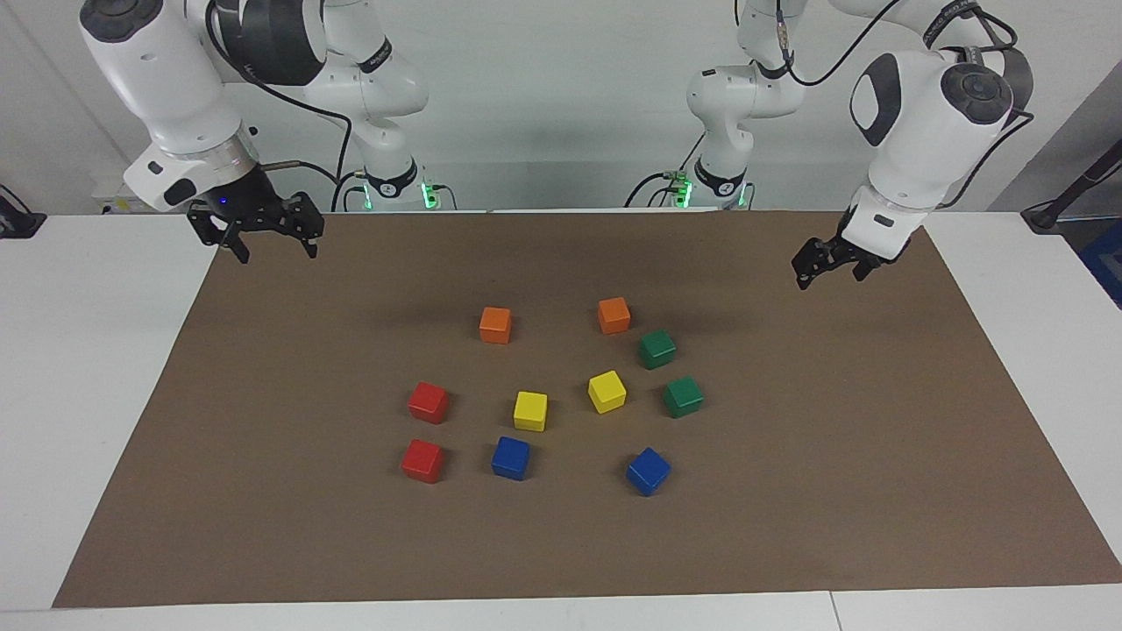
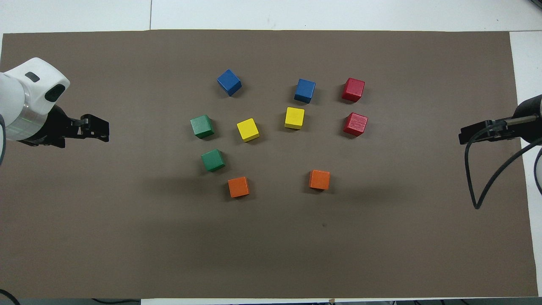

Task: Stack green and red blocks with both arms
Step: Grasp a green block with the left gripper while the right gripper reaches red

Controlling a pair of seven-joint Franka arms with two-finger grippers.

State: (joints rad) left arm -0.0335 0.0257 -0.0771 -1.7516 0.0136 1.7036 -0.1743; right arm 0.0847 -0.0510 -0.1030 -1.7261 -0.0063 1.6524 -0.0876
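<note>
Two green blocks lie apart on the brown mat toward the left arm's end, one (image 1: pixel 656 349) (image 2: pixel 213 160) nearer to the robots than the other (image 1: pixel 683 396) (image 2: pixel 202 126). Two red blocks (image 1: pixel 429 402) (image 1: pixel 422 461) lie toward the right arm's end and also show in the overhead view (image 2: pixel 355 124) (image 2: pixel 353 89). None is stacked. My left gripper (image 1: pixel 829 277) (image 2: pixel 101 129) is open and empty, raised over the mat's edge at its own end. My right gripper (image 1: pixel 274 252) (image 2: pixel 465 136) is open and empty, raised over the mat's edge at its end.
Two orange cubes (image 1: pixel 495 324) (image 1: pixel 614 315) lie nearest to the robots. Two yellow cubes (image 1: pixel 530 410) (image 1: pixel 607 391) sit between the greens and reds. Two blue cubes (image 1: pixel 510 457) (image 1: pixel 648 471) lie farthest out. The brown mat (image 1: pixel 877 491) covers the white table.
</note>
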